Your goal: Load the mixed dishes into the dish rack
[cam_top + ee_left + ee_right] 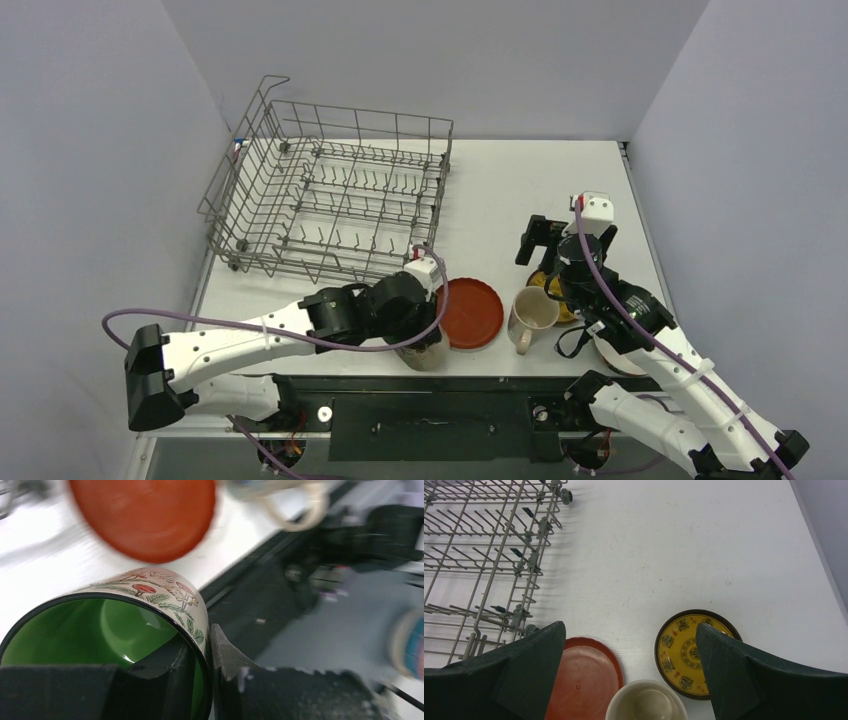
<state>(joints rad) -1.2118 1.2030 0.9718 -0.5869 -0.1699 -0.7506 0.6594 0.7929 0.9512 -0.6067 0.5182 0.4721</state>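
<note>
My left gripper (207, 650) is shut on the rim wall of the green-lined mug (100, 630), one finger inside and one outside. From above, that mug (425, 354) is at the table's near edge, under the left gripper (420, 335); whether it is lifted I cannot tell. To its right lie the red plate (470, 312) and the cream mug (533, 315). My right gripper (630, 630) hangs open above the red plate (584, 680), cream mug (646, 702) and yellow saucer (684, 652), holding nothing. The dish rack (330, 200) stands at the far left.
A white bowl's rim (607, 354) shows partly under the right arm near the front right. The right gripper (568, 245) hovers over the yellow saucer (545, 285). The rack's near corner (479, 555) is left of the right gripper. White walls enclose the table on three sides.
</note>
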